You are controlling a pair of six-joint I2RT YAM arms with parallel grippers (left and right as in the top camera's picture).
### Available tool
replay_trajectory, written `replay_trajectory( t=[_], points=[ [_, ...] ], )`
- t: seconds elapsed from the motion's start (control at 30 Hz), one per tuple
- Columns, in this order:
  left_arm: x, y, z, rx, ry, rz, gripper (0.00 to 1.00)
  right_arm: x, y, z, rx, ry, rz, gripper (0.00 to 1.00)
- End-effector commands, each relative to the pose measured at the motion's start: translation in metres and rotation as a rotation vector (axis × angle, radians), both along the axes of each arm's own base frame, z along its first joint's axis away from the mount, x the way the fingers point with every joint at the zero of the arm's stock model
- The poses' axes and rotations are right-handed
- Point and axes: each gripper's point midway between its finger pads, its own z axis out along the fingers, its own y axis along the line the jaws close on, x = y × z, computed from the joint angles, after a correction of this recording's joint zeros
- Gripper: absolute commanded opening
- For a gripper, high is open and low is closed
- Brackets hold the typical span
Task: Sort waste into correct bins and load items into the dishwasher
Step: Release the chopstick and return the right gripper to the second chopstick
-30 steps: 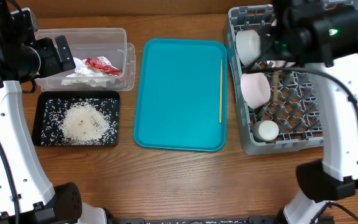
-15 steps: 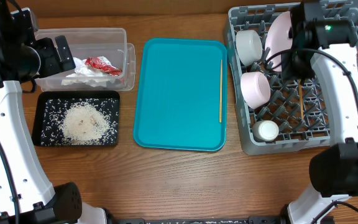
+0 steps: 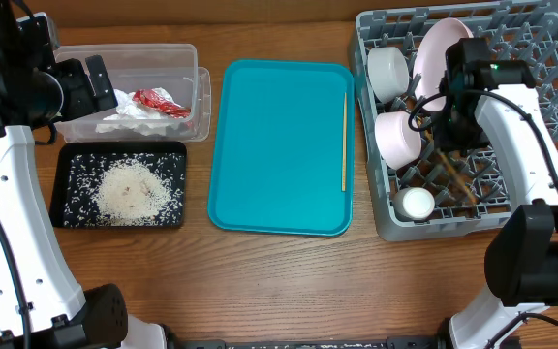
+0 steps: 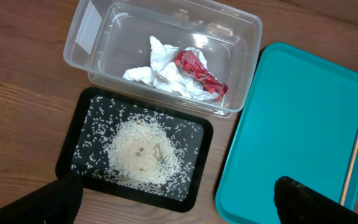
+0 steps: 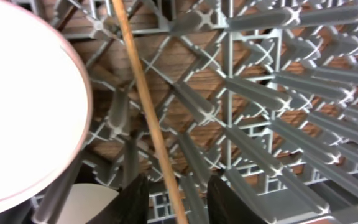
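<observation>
The right pincer (image 5: 178,186) is held low inside the grey dish rack (image 3: 550,58). Its fingers are parted, so the wooden chopstick (image 5: 144,99) between them is not squeezed and seems set down among the pegs. The plate (image 3: 439,48) is propped on its edge, likely so the pegs keep it up. The second chopstick (image 3: 344,141) is left on the teal tray (image 3: 279,145). The left pincer (image 4: 185,199) is opened wide and holds nothing. The wrapper (image 3: 160,101) is kept in the clear tub (image 3: 201,92), away from the rice (image 3: 129,189). No writing can be read
</observation>
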Motion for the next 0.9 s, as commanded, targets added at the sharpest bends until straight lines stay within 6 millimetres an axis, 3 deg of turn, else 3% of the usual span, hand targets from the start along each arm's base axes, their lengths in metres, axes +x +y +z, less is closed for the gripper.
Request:
replay_trajectory(
  t=[0.0,0.1,0.2,0.33,0.4,0.47,0.57,0.63,0.73,0.87],
  points=[
    [0.002,0.001,-0.002,0.005,0.003,0.002,1.0,0.001,0.006,0.004,0.041,-0.015,0.003,0.34],
    [0.002,0.001,-0.002,0.005,0.003,0.002,1.0,0.005,0.018,0.013,0.11,-0.03,0.011,0.34],
    [0.002,0.001,-0.002,0.005,0.003,0.002,1.0,0.013,0.041,0.036,0.239,-0.072,0.033,0.38],
    [0.002,0.001,-0.002,0.005,0.003,0.002,1.0,0.02,0.073,0.079,0.353,-0.132,0.091,0.53],
    [0.002,0.001,-0.002,0.005,0.003,0.002,1.0,0.023,0.092,0.1,0.391,-0.175,0.137,0.68],
    [0.002,0.001,-0.002,0.005,0.003,0.002,1.0,0.028,0.12,0.118,0.467,-0.22,0.201,0.76],
    [0.002,0.001,-0.002,0.005,0.003,0.002,1.0,0.036,0.171,0.137,0.608,-0.292,0.321,0.8],
    [0.002,0.001,-0.002,0.005,0.003,0.002,1.0,0.045,0.195,0.139,0.641,-0.33,0.354,0.8],
    [0.002,0.001,-0.002,0.005,0.003,0.002,1.0,0.059,0.213,0.128,0.611,-0.367,0.305,0.75],
    [0.002,0.001,-0.002,0.005,0.003,0.001,1.0,0.067,0.224,0.093,0.504,-0.327,0.233,0.67]
  ],
)
